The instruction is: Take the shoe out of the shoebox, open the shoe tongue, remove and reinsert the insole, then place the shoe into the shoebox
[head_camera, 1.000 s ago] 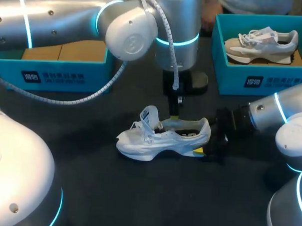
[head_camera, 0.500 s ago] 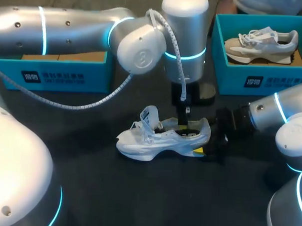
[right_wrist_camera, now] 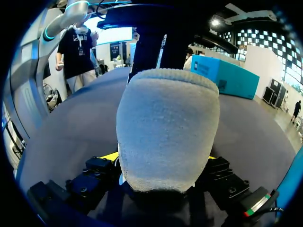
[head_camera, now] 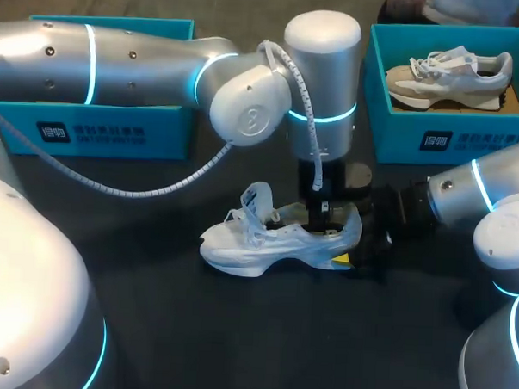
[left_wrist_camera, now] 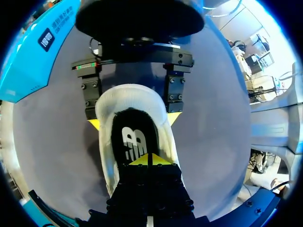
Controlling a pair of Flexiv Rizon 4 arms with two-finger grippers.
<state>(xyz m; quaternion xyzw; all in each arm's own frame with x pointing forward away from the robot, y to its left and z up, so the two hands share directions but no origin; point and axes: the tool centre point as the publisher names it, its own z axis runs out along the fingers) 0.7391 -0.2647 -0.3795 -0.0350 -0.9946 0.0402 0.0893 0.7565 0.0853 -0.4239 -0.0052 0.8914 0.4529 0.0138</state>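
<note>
A white shoe [head_camera: 270, 238] lies on the dark table, toe to the left, its tongue lifted. My right gripper [head_camera: 358, 244] holds the heel, one yellow-tipped finger [left_wrist_camera: 93, 124] on each side. In the right wrist view the grey heel [right_wrist_camera: 168, 127] fills the space between the right gripper's [right_wrist_camera: 161, 160] fingers. My left gripper [head_camera: 320, 220] points straight down into the shoe's opening. Seen from the left wrist, the left gripper [left_wrist_camera: 150, 160] is shut, its tips together just over the black insole [left_wrist_camera: 132, 139] inside the shoe.
An open blue shoebox [head_camera: 107, 132] stands at the back left, partly behind my left arm. Another blue shoebox [head_camera: 456, 143] at the back right holds a second, beige-and-white shoe [head_camera: 450, 75].
My left arm has swung right and lowered, bringing its shut gripper from behind the shoe down into the opening. The right gripper and the shoe have stayed still.
</note>
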